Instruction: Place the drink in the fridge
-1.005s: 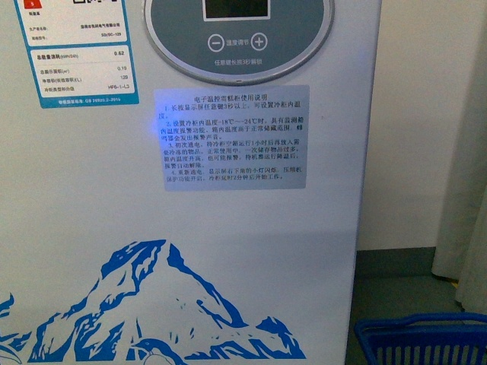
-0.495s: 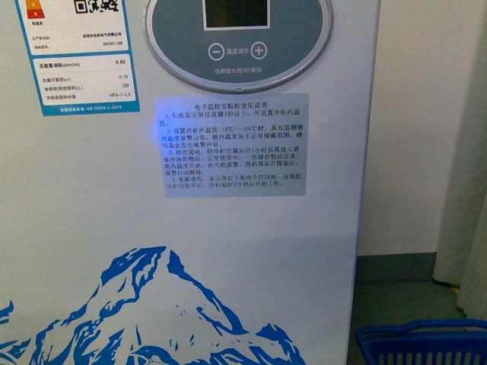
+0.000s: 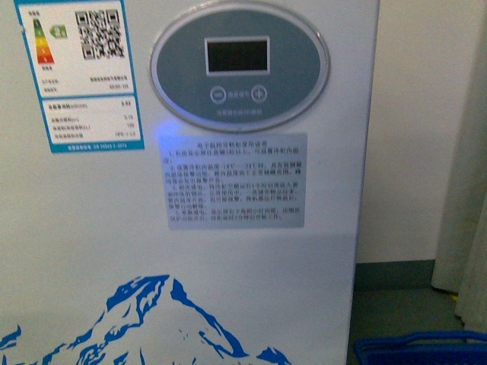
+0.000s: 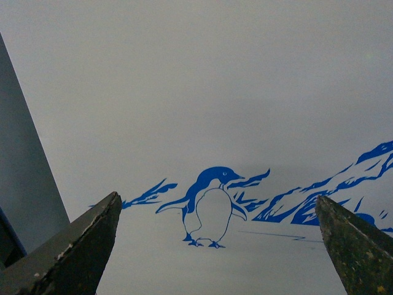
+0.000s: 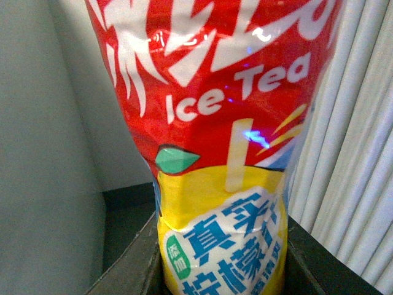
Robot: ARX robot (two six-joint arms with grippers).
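White fridge (image 3: pixel 228 251) stands beside pale wall (image 3: pixel 426 114), grey-green floor (image 3: pixel 403 312).

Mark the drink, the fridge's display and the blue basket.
drink (image 5: pixel 209 92): right wrist view, red part of label.
fridge display (image 3: pixel 237 55): front view, dark screen in grey oval.
blue basket (image 3: pixel 426 340): front view, top rim.

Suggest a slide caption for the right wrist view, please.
Right gripper clasping the drink, a red-labelled Ice Tea bottle, with a pleated curtain behind.

left gripper (image 4: pixel 216 198) spread wide, right gripper (image 5: pixel 224 267) apparently clamping drink (image 5: pixel 215 92)
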